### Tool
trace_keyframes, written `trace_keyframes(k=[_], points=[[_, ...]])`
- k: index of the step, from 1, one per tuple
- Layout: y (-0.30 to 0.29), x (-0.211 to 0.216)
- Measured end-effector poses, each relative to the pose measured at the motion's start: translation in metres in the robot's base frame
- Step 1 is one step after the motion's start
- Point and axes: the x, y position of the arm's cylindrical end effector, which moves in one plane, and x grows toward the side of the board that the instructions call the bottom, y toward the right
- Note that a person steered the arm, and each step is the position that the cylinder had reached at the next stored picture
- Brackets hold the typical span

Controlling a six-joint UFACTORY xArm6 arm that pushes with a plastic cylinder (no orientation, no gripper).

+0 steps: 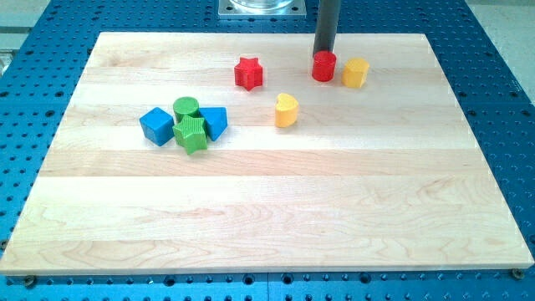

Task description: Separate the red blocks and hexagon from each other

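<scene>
A red star block point(248, 73) lies near the view's top centre. A red cylinder point(324, 66) lies to its right, with a yellow hexagon point(356, 73) close beside it on the right, a small gap between them. My tip point(323, 53) stands at the top edge of the red cylinder, touching or nearly touching it from behind. The rod rises straight up out of view.
A yellow heart block point(287, 109) lies below the red blocks. At the view's left sits a tight cluster: a blue cube point(156, 126), a green cylinder point(185, 108), a green star-like block point(191, 134) and a blue triangle point(214, 122). The wooden board point(267, 217) lies on a blue perforated table.
</scene>
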Motion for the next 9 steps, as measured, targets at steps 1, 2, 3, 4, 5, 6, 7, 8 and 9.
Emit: trace_keyframes(k=[1,2,3,4,5,6,7,8,9], points=[[0.046,-0.008],[0.069,-0.005],[0.066,0.017],[0.054,0.019],[0.054,0.018],[0.041,0.012],[0.027,0.013],[0.026,0.04],[0.037,0.066]])
